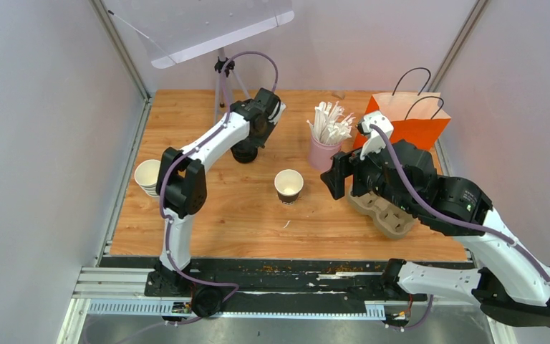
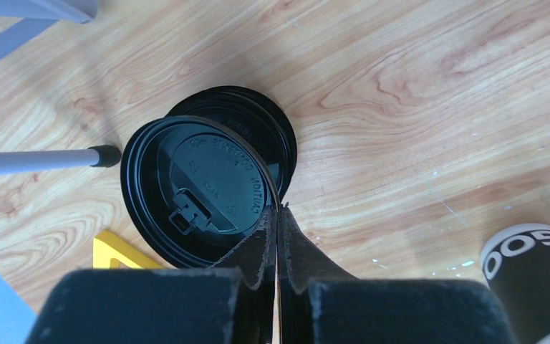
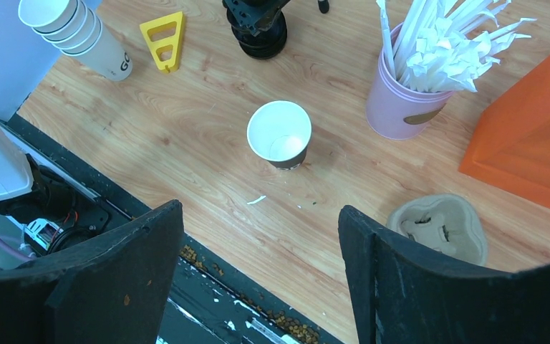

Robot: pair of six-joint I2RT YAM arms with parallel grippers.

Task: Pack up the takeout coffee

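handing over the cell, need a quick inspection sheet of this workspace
surface: wood table, one white scrap near the middle
job's things: open cup mid-table, no lid; cup stack at left edge; lid stack at back, top lid tilted up
clutter: straw cup, orange bag, pulp tray, yellow wedge
claws: left claw shut on the top lid's rim; right claw open, holding nothing, above the table
cables: purple cable along each arm, no snag seen
surroundings: tripod and clear panel behind; crumbs on the near rail
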